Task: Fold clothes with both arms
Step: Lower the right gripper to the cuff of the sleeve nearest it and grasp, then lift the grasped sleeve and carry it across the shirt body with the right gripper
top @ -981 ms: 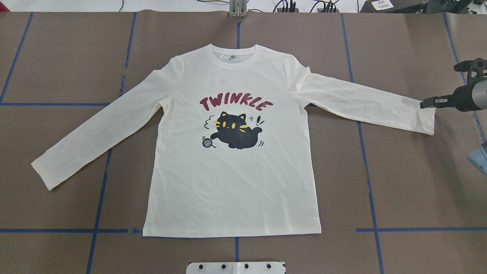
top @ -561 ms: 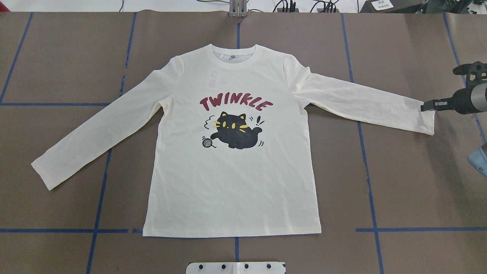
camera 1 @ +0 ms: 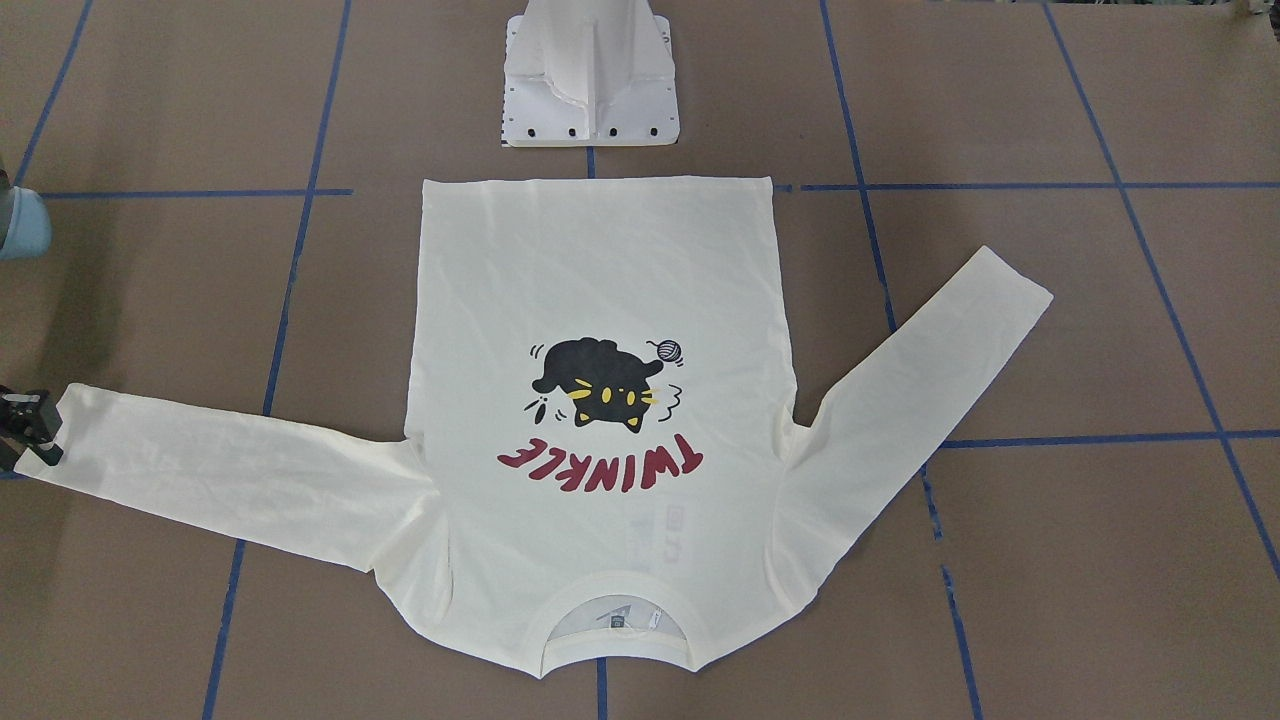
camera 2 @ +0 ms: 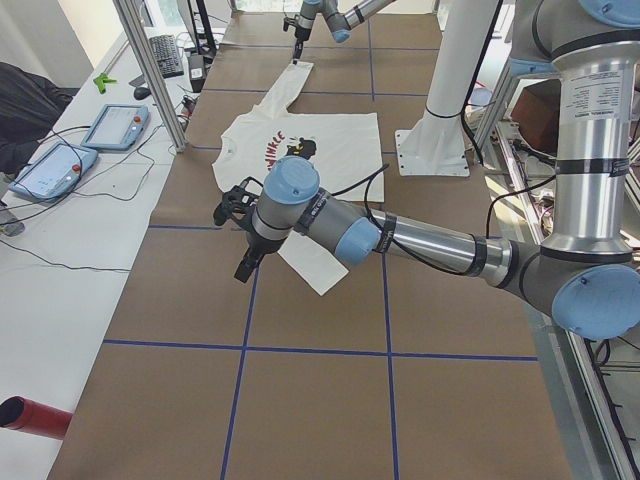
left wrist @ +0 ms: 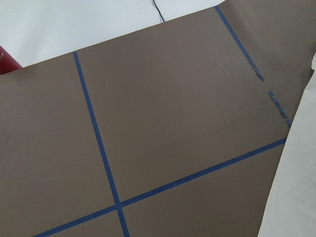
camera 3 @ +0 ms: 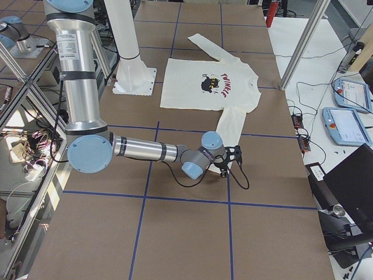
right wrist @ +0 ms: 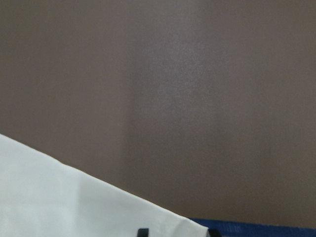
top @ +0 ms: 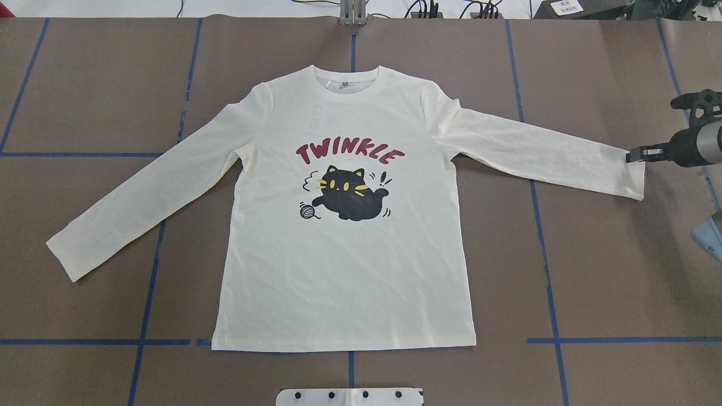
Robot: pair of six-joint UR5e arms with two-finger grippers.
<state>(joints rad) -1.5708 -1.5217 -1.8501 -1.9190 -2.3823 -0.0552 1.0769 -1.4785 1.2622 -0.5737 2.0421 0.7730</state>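
Moved: the right gripper [top: 636, 156] has crept a shade lower in the overhead view and slightly toward the table's edge. The T-shirt [top: 344, 270] has not stirred.
Right gripper: its fingertips [right wrist: 142, 231] stand apart, astride the corner of the right cuff [top: 633, 177], low over the table.
Left gripper: the left gripper [camera 2: 246, 268] hangs over bare table near the left cuff [camera 2: 322, 283]. It shows only from the side, so I cannot tell how its jaws stand.
T-shirt: flat and print up in the middle of the table, with the hem toward the robot and the collar away. Both sleeves are spread outward, the right one nearly level and the left one slanting back toward the robot.
Close by: the white pedestal base [camera 1: 590, 90] sits just behind the hem, apart from it.
Surface: a brown table [top: 609, 270] crossed by blue tape lines [top: 546, 265].
Room: a white bench across from the robot carries teach pendants [camera 2: 112, 125], a keyboard [camera 2: 166, 55] and cables. An aluminium post [camera 2: 150, 75] rises at its edge, and a red cylinder [camera 2: 35, 418] lies at the near corner.
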